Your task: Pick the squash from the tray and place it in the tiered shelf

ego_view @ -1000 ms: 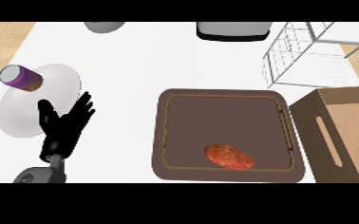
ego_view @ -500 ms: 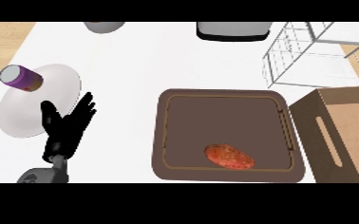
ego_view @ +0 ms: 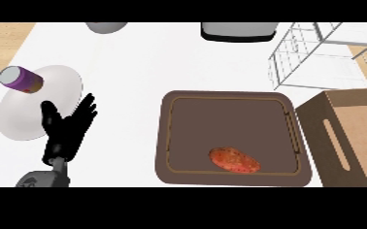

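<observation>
Squash (ego_view: 234, 160) lies near tray (ego_view: 166, 140) front edge; we've yet to shelve it. Left hand (ego_view: 66, 132) spread, holding nothing; shelf (ego_view: 308, 58) at counter's back-right.

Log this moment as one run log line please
squash: lying in tray, near front | tiered shelf: no squash seen | left hand: open, resting by plate | right hand: not in view

Squash (ego_view: 234, 160): rough, mottled orange-red skin. Beneath it, tray (ego_view: 188, 126): matt brown, smooth. Beyond the tray, tiered shelf (ego_view: 309, 58): thin metal wire. Right of the tray, cardboard box (ego_view: 342, 126), matt.
</observation>
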### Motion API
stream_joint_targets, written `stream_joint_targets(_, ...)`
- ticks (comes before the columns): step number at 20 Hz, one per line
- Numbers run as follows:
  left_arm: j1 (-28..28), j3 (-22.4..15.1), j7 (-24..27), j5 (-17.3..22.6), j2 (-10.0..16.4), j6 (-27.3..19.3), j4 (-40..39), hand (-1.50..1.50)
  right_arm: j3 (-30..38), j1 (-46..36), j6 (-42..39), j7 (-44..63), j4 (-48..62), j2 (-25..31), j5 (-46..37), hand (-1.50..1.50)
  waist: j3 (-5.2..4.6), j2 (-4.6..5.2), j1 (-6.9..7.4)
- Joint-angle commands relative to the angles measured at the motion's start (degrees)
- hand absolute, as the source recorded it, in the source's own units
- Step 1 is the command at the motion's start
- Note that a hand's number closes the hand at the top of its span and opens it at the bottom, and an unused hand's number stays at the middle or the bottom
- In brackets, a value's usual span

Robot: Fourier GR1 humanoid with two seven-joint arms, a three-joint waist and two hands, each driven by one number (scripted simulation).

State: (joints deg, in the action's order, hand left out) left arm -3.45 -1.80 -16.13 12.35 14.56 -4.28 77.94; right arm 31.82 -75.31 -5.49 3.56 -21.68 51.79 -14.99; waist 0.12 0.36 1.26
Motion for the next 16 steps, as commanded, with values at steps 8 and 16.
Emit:
stream_joint_targets(8,0.91,-1.25,-0.04,-1.06,-1.59,0.13,0.41,0.00,5.82,2.48,7.81,2.84,4.38,12.14,2.18,-1.50,-0.02,0.25,0.21)
stream_joint_targets(16,1.11,2.25,0.14,1.24,1.25,2.92,-0.62,0.00,12.10,10.72,-5.16,-1.47,9.83,22.10,7.91,-1.50,0.12,0.37,-0.13)
